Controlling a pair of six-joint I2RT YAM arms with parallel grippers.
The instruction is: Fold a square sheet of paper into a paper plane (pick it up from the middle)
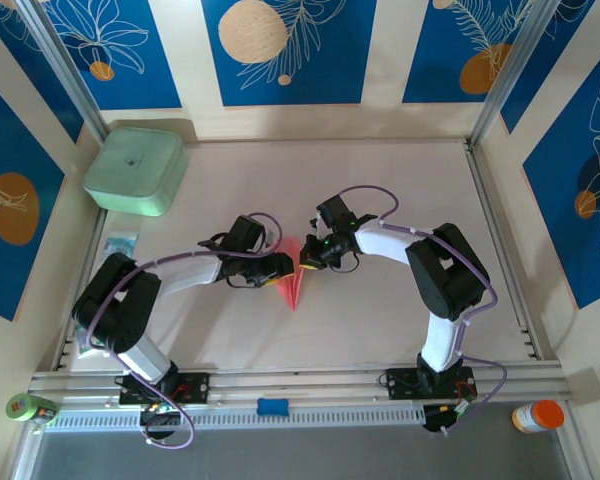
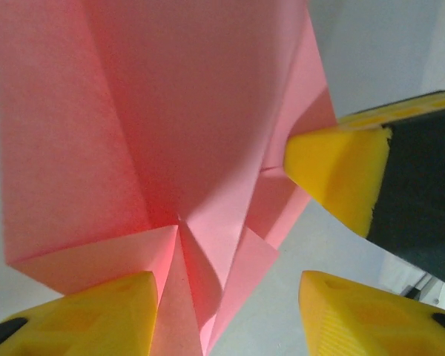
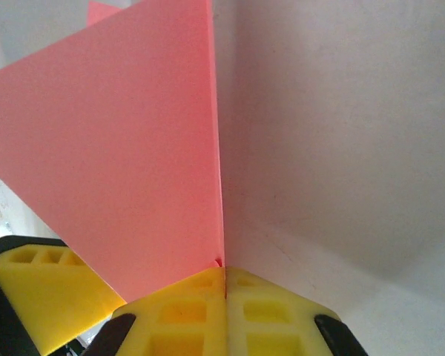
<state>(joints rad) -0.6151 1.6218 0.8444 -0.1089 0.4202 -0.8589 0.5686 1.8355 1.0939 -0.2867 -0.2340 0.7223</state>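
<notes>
Right gripper (image 3: 224, 280) pinched shut on the paper plane (image 3: 126, 148).
Left gripper (image 2: 226, 297) at its nine o'clock, jaws apart, pink fold between them.

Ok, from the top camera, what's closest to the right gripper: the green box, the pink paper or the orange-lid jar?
1. pink paper, pinched in the right gripper.
2. green box, far left corner.
3. orange-lid jar, near right edge.

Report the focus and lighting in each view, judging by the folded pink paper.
Top external: soft, even light; the thin pink-red folded paper is small but crisp. Left wrist: paper very close, creases slightly soft, shading deepest at the centre fold. Right wrist: paper evenly lit, a grey shadow across the pale background.
</notes>
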